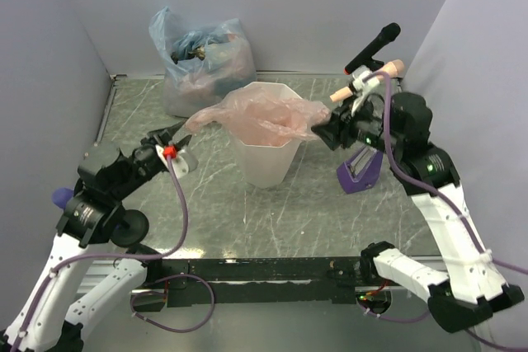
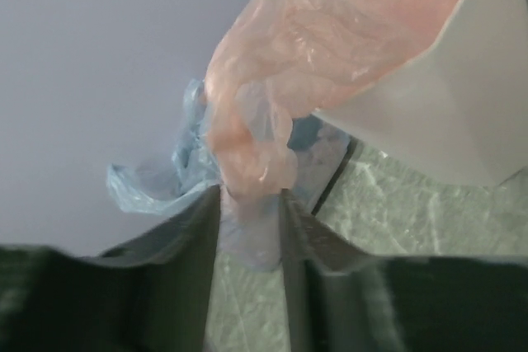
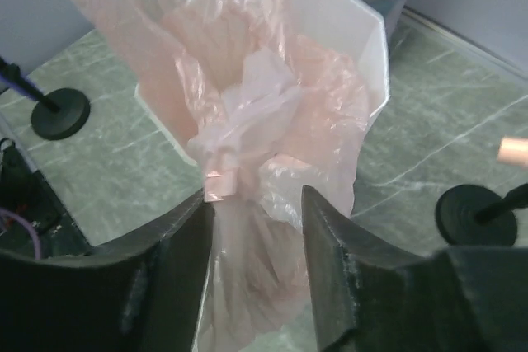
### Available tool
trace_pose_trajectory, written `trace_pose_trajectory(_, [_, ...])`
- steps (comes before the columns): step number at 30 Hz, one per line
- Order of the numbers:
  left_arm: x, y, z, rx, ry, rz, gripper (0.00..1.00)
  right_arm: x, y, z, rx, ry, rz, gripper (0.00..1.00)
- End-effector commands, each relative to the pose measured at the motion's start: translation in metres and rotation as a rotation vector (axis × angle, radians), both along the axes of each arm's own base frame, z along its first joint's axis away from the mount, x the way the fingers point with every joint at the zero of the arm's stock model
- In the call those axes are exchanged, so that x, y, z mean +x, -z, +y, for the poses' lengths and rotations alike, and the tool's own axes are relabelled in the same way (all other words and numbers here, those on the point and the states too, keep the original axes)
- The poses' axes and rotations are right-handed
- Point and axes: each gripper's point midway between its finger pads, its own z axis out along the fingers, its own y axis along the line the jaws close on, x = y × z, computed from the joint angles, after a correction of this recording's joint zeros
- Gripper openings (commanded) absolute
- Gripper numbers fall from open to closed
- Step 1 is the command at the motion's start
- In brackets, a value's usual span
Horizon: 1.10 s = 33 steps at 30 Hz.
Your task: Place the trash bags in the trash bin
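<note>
The left end effector point(image 2: 250, 204) reached in from the left with its jaws parted, a twisted corner of the pink trash bag point(image 1: 264, 117) lying loosely between them and not visibly squeezed. Behind it, at the back of the worktop point(image 1: 330, 212), a stuffed bluish bag point(image 1: 198, 63) stood against the wall, close behind the bin and the pink bag. In the middle, the pink bag was draped across the mouth of the white trash bin point(image 1: 264, 166), most of its film sagging into the opening while its two ends spilled over the rim toward either arm. On the right, the right end effector point(image 3: 256, 195) also stood open, the bag's knotted neck hanging between its fingers with a clear gap on one side. Beyond it a purple holder point(image 1: 360, 172) sat on the worktop just beside the bin. The bag looked thin, very light and limp, likely to cling, balloon or spring back out, not drop, and slippery when gripped flat. The bunched neck or the twisted corner seemed the surest place to pinch, since gathered film gives the fingers something to bite. The bin appeared light too, so pushing hard on its rim could tip it.
</note>
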Motion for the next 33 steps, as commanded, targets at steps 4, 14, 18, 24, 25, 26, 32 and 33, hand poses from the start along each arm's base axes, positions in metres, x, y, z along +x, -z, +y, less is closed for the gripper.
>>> trace_pose_trajectory(4, [-0.021,-0.091,-0.028,-0.201,0.155,0.100,0.56,0.020,-0.094,-0.014,-0.056,0.044,-0.307,0.71])
trace_pose_trajectory(14, [-0.039,-0.106,-0.083,-0.189,0.493,0.358,0.71,-0.026,-0.079,0.022,-0.204,-0.371,-0.479,0.73])
trace_pose_trajectory(18, [-0.006,-0.085,-0.101,-0.195,0.493,0.435,0.70,0.014,-0.076,0.042,-0.183,-0.296,-0.418,0.82])
trace_pose_trajectory(24, [0.030,-0.072,-0.118,-0.214,0.480,0.409,0.71,0.051,-0.059,0.076,-0.253,-0.241,-0.400,0.94])
trace_pose_trajectory(25, [0.035,-0.068,-0.122,-0.210,0.483,0.429,0.70,0.057,-0.055,0.079,-0.267,-0.232,-0.390,0.94])
trace_pose_trajectory(26, [0.039,-0.064,-0.124,-0.210,0.479,0.451,0.68,0.065,-0.047,0.082,-0.286,-0.224,-0.375,0.94])
trace_pose_trajectory(32, [0.053,-0.039,-0.123,-0.144,0.432,0.470,0.38,0.114,-0.032,0.068,-0.382,-0.010,-0.340,0.77])
trace_pose_trajectory(33, [0.053,-0.037,-0.122,-0.127,0.427,0.456,0.31,0.116,-0.035,0.066,-0.380,0.011,-0.343,0.72])
